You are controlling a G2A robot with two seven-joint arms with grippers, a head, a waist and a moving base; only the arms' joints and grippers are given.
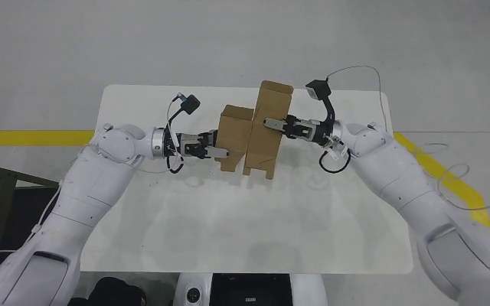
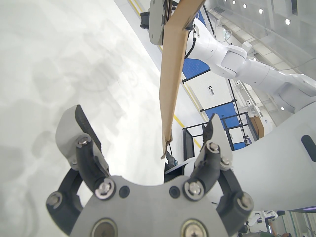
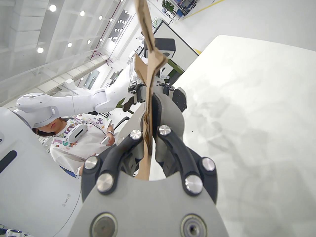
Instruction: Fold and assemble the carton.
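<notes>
A flat brown carton [image 1: 256, 130] is held up above the middle of the white table [image 1: 153, 222], its panels partly unfolded. My right gripper [image 1: 269, 123] is shut on the carton's right panel; in the right wrist view the cardboard edge [image 3: 148, 92] runs between the clamped fingers [image 3: 158, 109]. My left gripper [image 1: 223, 151] is at the carton's lower left corner. In the left wrist view it [image 2: 145, 124] stands open, with the carton's edge [image 2: 170, 82] in the gap between the two fingers, touching neither.
The table has bare room in front of and beside the carton. A yellow floor line [image 1: 38, 138] runs past both table ends.
</notes>
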